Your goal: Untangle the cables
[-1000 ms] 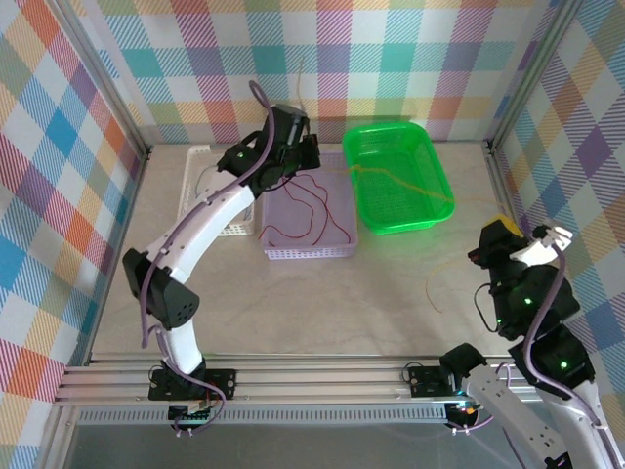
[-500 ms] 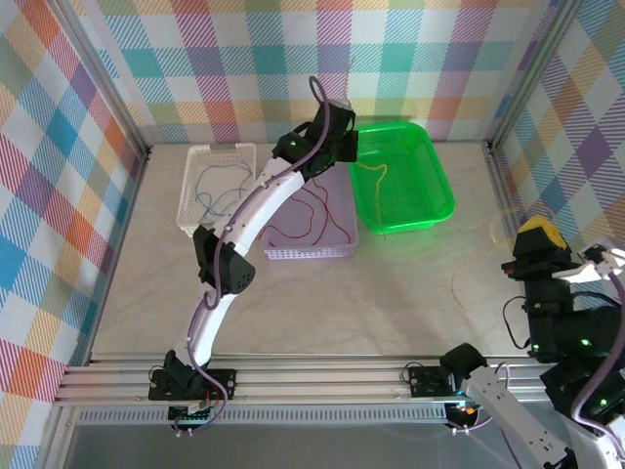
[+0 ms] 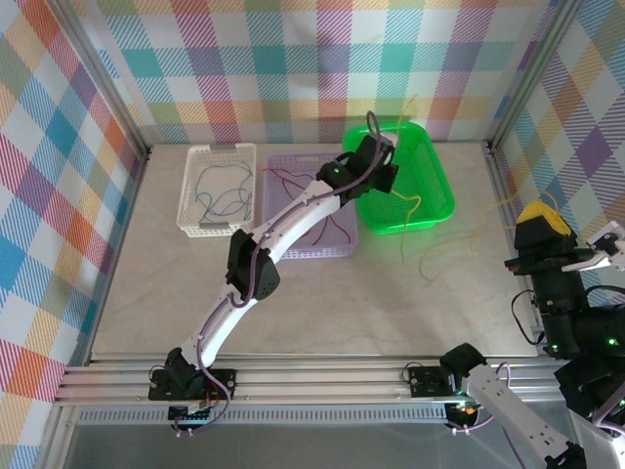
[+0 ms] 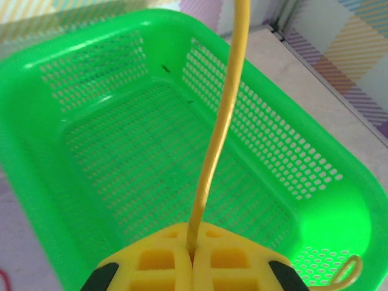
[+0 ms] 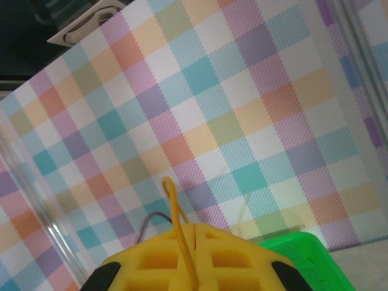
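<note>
Left jaws: pressed together on the yellow cable (image 4: 219,121), held above the green tray (image 4: 91,79).
Right jaws: closed, pinching the yellow cable at a bend that sticks up between the pads (image 5: 151,257); raised at the bench's (image 3: 322,303) right edge.
Yellow cable: rises from the left jaws, with a loop hanging over the green tray's near rim and trailing across the bench towards the right.
Red cable (image 3: 283,177): in the purple tray (image 3: 293,252), partly under the left arm (image 3: 293,220).
Blue cable (image 3: 223,195): coiled in the white tray (image 3: 210,230).
</note>
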